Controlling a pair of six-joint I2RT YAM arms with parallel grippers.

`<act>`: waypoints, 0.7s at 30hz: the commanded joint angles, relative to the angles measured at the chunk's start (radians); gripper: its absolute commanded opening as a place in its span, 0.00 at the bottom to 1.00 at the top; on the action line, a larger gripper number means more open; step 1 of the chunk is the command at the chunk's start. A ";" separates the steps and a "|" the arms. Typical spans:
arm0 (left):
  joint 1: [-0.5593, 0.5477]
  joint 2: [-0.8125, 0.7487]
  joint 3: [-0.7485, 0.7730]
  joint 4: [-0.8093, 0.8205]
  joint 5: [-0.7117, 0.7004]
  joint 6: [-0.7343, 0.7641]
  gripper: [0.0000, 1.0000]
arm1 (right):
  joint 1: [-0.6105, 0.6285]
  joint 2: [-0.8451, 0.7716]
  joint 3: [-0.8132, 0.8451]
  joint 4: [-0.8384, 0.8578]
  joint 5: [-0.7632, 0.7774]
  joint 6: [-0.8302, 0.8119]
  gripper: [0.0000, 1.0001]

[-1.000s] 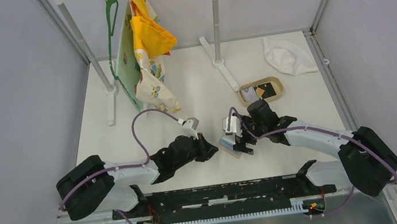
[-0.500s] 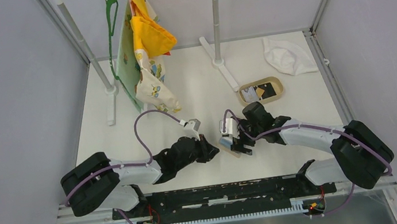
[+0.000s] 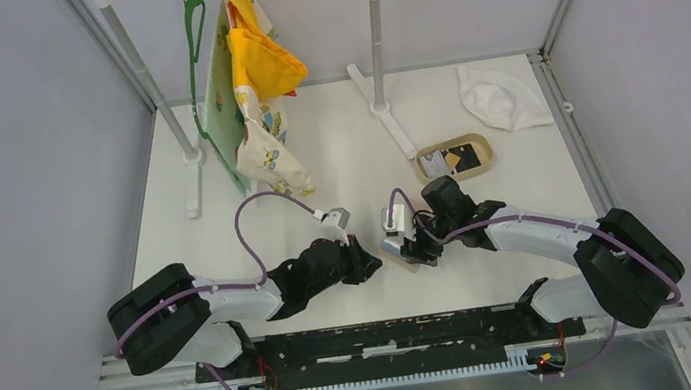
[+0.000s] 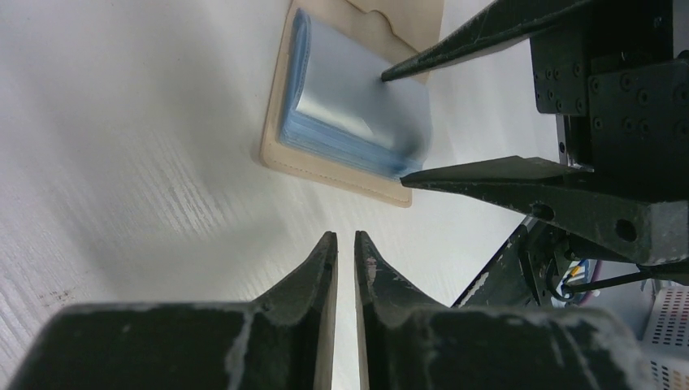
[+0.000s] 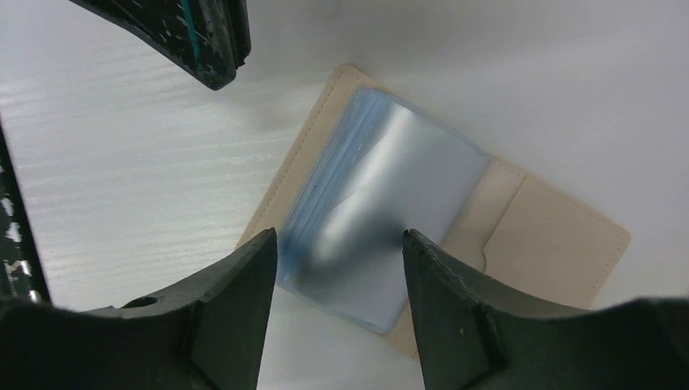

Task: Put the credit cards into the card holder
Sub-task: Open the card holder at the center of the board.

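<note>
Sleeves of light blue plastic fan up from the card holder, which lies open and flat on the white table. It sits near the front edge, in the gap between the two grippers. Its tan cover shows as a stitched border around the sleeves and as a bare flap on one side.

The right gripper hovers directly over the open holder with its jaws spread wide and nothing between them except the sleeves below. In the right wrist view the top sleeve looks smeared and out of focus there. From the left wrist camera, one of the right arm's fingers points its tip at the top sleeve and seems to meet it. The other runs just past the holder's near edge. Whether the tip truly presses the plastic cannot be told.

The left gripper rests low over bare table just beside the holder, apart from it. Its jaws are drawn together to a thin slit and grip nothing.

The credit cards lie in an oval tan tray farther back on the right, well apart from the holder. A pale card, a gold one and a dark one show there, too small to count reliably.

A crumpled white cloth sits in the far right corner. Bright garments hang from a rack at the far left.
</note>
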 commanded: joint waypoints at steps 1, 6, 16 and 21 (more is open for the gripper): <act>-0.007 0.007 0.019 0.054 -0.029 0.001 0.20 | 0.003 0.005 0.041 0.011 -0.083 0.030 0.56; -0.006 0.022 0.026 0.054 -0.029 -0.004 0.22 | 0.004 0.022 0.039 0.020 -0.121 0.065 0.38; -0.006 0.074 0.076 0.059 -0.032 -0.008 0.21 | -0.010 -0.007 0.052 0.031 -0.096 0.098 0.59; -0.006 0.109 0.113 0.055 -0.028 -0.004 0.14 | -0.107 -0.093 0.056 0.018 -0.155 0.083 0.66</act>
